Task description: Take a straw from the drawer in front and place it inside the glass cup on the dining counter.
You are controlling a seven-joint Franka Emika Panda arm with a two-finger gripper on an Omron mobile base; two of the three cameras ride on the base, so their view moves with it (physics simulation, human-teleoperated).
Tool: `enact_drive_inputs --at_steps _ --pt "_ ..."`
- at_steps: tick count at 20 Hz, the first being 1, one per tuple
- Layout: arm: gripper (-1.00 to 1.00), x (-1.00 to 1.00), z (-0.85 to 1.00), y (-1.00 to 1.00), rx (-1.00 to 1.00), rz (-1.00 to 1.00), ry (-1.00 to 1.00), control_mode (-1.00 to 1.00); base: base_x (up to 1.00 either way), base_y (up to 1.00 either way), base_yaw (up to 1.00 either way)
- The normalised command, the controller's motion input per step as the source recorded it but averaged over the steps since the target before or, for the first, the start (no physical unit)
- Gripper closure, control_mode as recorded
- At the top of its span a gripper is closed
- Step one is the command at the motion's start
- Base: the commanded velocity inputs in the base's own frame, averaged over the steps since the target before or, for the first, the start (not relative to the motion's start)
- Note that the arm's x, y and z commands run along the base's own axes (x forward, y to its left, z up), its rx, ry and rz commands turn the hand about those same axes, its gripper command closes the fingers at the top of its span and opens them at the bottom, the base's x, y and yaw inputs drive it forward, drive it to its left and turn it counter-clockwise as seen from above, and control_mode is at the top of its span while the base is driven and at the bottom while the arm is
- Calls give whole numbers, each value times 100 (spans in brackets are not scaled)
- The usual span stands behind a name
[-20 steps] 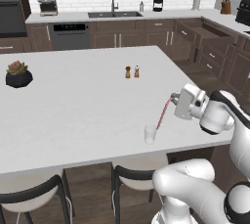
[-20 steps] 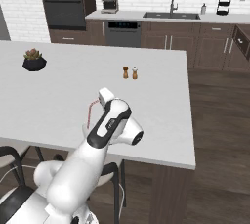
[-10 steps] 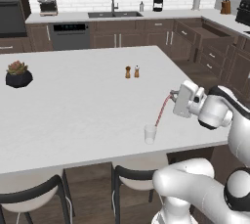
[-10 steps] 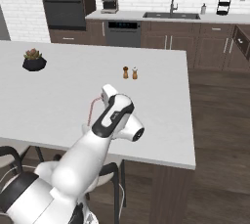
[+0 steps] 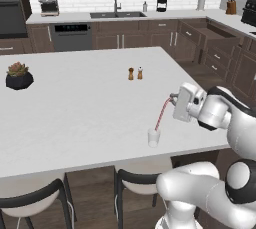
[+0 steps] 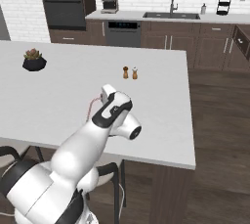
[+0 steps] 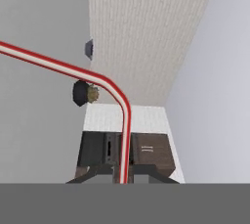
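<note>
holding the straw (image 5: 161, 115) pinched between the closed fingers of the gripper (image 5: 173, 99), bent top end at the hand, long axis slanting down and leftward with the lower tip at the rim of the glass cup (image 5: 153, 137) near the front edge of the dining counter (image 5: 75, 108). forearm stretched level above the counter, hand turned sideways toward the cup.

Right base view: arm (image 6: 114, 115) hides the cup and part of the straw (image 6: 91, 106). Hand view: fingertips (image 7: 97, 173) barely clear the bottom band, so the grip is probably closed on the straw but hard to tell; the straw runs off the left edge. Left base view: open drawer (image 5: 220, 32) is too far to see inside.
</note>
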Motion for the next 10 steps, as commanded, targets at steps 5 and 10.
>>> enact_drive_inputs --at_steps 5,10 --pt "100 23 -68 2 -13 -2 -20 -100 0 0 0" --pt "100 20 -71 2 -14 -2 -21 -100 0 0 0"
